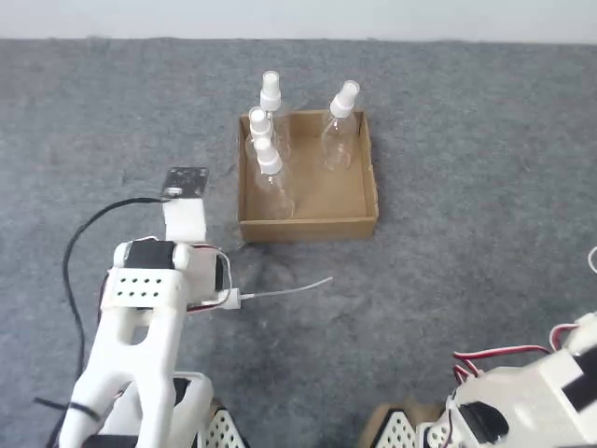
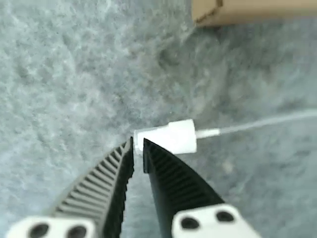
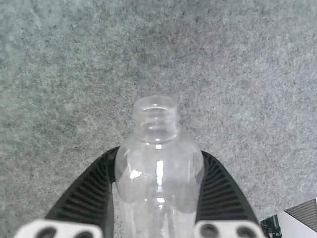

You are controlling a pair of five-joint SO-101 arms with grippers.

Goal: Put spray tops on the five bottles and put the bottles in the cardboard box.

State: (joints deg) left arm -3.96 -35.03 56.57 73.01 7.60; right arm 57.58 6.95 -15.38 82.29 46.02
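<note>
A white spray top (image 2: 171, 137) with a thin dip tube (image 2: 267, 122) lies level just above the grey carpet, and my left gripper (image 2: 137, 145) is shut on its head end. From above, that spray top (image 1: 234, 298) sticks out of the left arm, its tube pointing right, a little in front of the cardboard box (image 1: 308, 227). My right gripper (image 3: 159, 154) is shut on a clear, uncapped bottle (image 3: 158, 163), its open neck pointing away from the camera. Inside the box stand several clear bottles with spray tops, such as one bottle (image 1: 340, 140) at the back right.
Grey carpet covers the whole table. A corner of the box (image 2: 237, 11) lies beyond the held spray top. The right arm's base (image 1: 522, 401) sits at the front right corner, and the left arm (image 1: 149, 317) stands front left with a black cable (image 1: 79, 247) beside it.
</note>
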